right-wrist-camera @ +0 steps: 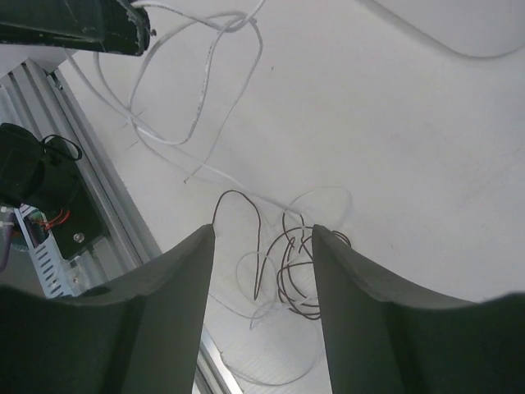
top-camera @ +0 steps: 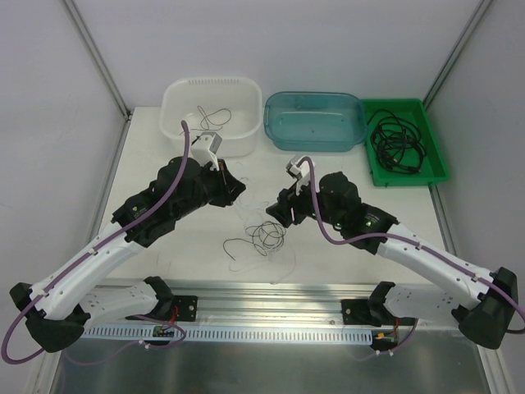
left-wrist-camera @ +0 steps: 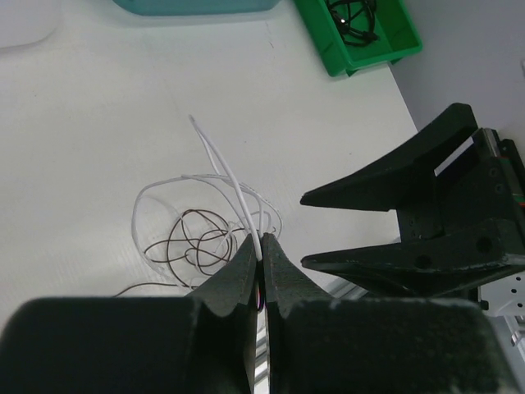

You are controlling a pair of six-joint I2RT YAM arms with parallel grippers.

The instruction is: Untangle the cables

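Observation:
A loose tangle of cables (top-camera: 264, 234) lies on the white table between my two grippers. My left gripper (left-wrist-camera: 261, 242) is shut on the thin white cable (left-wrist-camera: 225, 168), which rises from its fingertips and loops back over the thin dark wiry cable (left-wrist-camera: 193, 246). In the top view the left gripper (top-camera: 238, 187) hangs just up-left of the tangle. My right gripper (right-wrist-camera: 262, 238) stands open above the dark wiry cable (right-wrist-camera: 291, 275), gripping nothing. The white cable (right-wrist-camera: 205, 82) runs up to the left gripper (right-wrist-camera: 123, 33) at the top left of the right wrist view.
At the back stand a white bin (top-camera: 176, 123) holding a thin cable, a blue bin (top-camera: 316, 139), and a green tray (top-camera: 435, 164) with thicker black cables (top-camera: 398, 144). A metal rail (top-camera: 271, 308) runs along the near edge, with both arm bases on it.

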